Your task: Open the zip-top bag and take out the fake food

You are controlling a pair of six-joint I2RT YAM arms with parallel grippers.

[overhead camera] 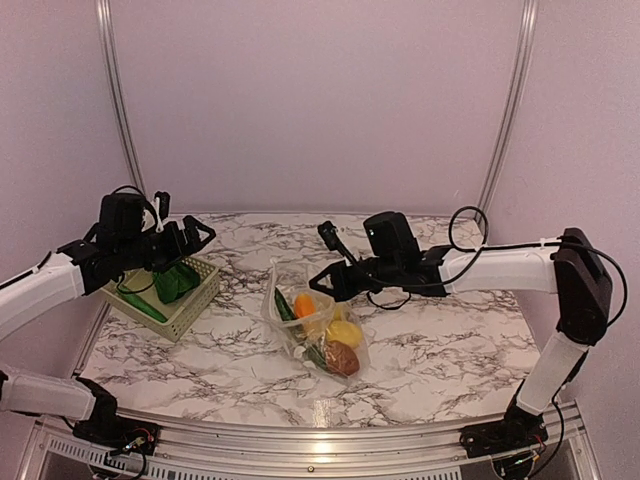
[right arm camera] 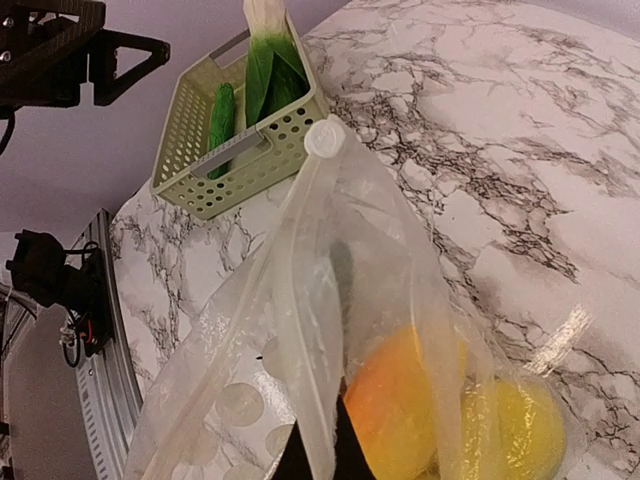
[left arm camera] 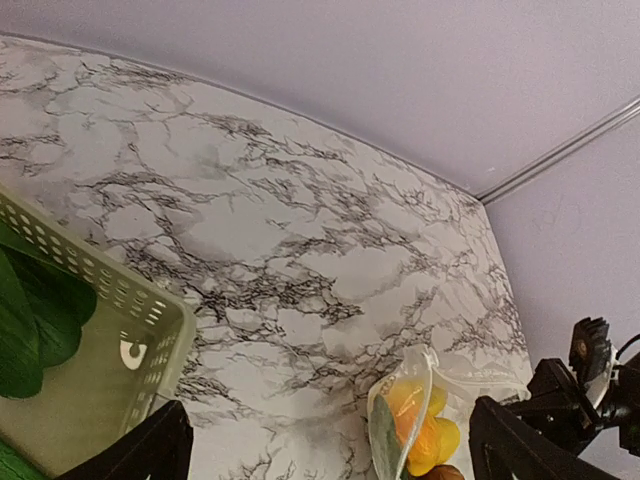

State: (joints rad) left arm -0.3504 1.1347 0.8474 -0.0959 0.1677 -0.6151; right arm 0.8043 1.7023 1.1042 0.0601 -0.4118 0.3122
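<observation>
R tool [overhead camera: 325, 281] appears nipped on rim of zip-top bag [overhead camera: 281, 287], propping it upright mid-worktop [overhead camera: 440, 350] w/ fake food [overhead camera: 345, 333] inside; L tool [overhead camera: 197, 244] gapes empty above basket [overhead camera: 196, 300], prob. freed to reach in.

Upright dotted zip-top bag [overhead camera: 312, 322] w/ fake food [overhead camera: 344, 334]

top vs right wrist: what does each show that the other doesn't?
Top only: most of the left arm, the right arm whole, and the whole bag on the table. Right wrist only: white dots on the bag, a white tab at its top corner. Both: orange piece and yellow piece in the bag, basket with greens, left gripper.
</observation>
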